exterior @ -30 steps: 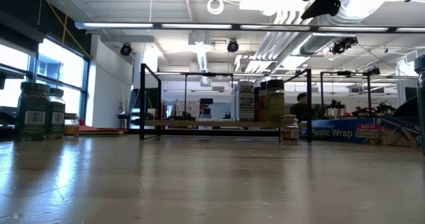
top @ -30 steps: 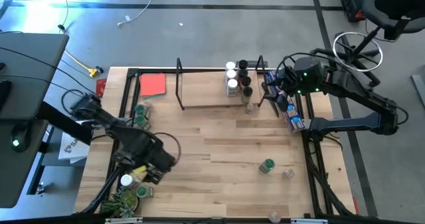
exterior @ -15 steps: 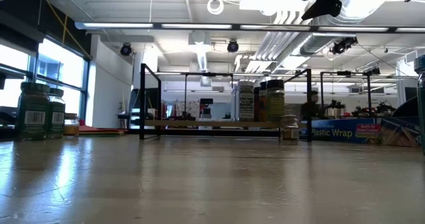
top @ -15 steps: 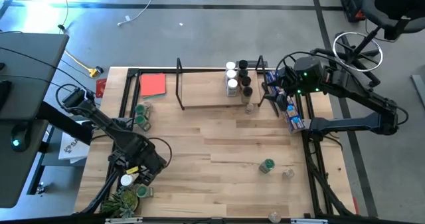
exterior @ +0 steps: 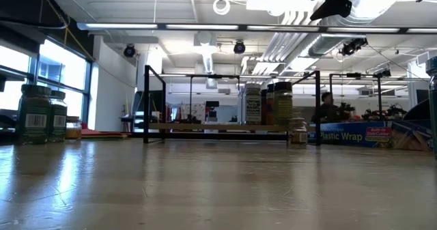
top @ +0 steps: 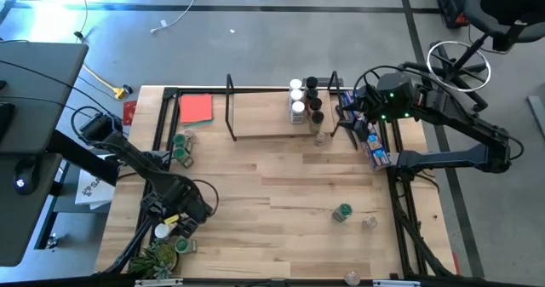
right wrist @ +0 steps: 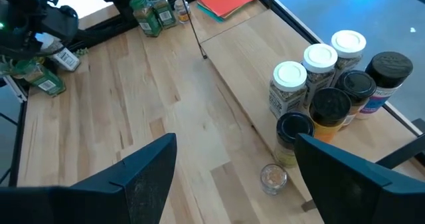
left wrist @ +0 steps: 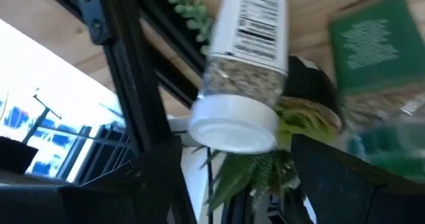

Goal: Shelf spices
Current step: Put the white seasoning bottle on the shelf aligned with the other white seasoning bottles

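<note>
The shelf (top: 272, 123), a light-wood board with black wire ends, stands at the table's far side. Several spices (top: 305, 100) (right wrist: 332, 78) stand on its right part. One small jar (right wrist: 273, 176) stands on the table beside it. My left gripper (top: 176, 220) (left wrist: 226, 197) is low at the near left corner and open. A white-lidded jar (left wrist: 240, 84) (top: 162, 231) sits just ahead of its fingers, lid toward them, and nothing shows them touching it. My right gripper (right wrist: 232, 184) (top: 351, 121) hangs open above the shelf's right end.
Green-lidded jars (top: 180, 146) stand at the left edge. A green-lidded jar (top: 342, 212) and a clear one (top: 369, 223) are near the right. A potted plant (top: 157, 257) and a green jar (top: 183, 246) crowd the near left corner. A red card (top: 196, 108) and a blue packet (top: 375, 146) lie at the back.
My left gripper has sunk and gone toward the table's near left corner, closing on the white-lidded jar by the plant, its fingers still open. The jars have not moved.
</note>
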Available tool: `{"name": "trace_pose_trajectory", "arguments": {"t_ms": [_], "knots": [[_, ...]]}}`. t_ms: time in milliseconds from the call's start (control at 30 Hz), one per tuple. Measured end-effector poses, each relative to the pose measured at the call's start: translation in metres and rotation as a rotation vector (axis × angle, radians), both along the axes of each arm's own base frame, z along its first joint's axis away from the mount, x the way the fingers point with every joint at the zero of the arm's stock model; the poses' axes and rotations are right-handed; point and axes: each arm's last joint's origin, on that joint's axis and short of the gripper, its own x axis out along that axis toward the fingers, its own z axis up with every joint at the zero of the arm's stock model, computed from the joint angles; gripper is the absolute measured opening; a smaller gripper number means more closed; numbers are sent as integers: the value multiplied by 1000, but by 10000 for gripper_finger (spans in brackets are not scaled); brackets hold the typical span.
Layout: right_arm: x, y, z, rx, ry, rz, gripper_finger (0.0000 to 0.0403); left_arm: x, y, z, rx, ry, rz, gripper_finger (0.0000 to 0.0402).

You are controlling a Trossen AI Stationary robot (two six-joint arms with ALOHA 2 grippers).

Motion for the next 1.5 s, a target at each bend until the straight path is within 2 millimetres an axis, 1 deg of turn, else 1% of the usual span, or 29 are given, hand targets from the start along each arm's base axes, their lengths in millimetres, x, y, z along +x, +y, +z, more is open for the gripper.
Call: {"name": "trace_pose_trajectory", "arguments": {"t_ms": [167, 300, 400, 600, 633, 767, 867, 1000, 1167, 1267, 1367, 1500], "knots": [[0, 0, 0, 1, 0, 0, 300, -2, 1, -13, -37, -11, -12, 277], [0, 0, 0, 13, -3, -9, 300, -2, 1, -19, -50, -31, -11, 273], [0, 0, 0, 18, -4, -14, 300, -3, 2, -20, -44, -28, -12, 255], [0, 0, 0, 17, -4, -13, 300, -3, 1, -20, -47, -33, -16, 201], [0, 0, 0, 16, -4, -12, 300, -2, 2, -20, -49, -35, -20, 196], [0, 0, 0, 15, -4, -11, 300, 2, 5, -16, -56, -49, -17, 195], [0, 0, 0, 12, -4, -9, 300, 10, 11, -7, -65, -76, -7, 195], [1, 0, 1, -9, -14, 3, 300, 24, 27, 9, -53, -118, 11, 195], [1, -1, 2, -34, -21, 17, 300, 47, 56, 28, -28, -221, 97, 195], [1, -1, 2, -33, -22, 16, 300, 63, 76, 36, -7, -282, 155, 195], [1, -1, 2, -26, -22, 12, 300, 82, 94, 35, -13, -317, 172, 195], [1, 0, 2, -10, -22, 1, 300, 116, 114, 24, -16, -331, 124, 195]]}}
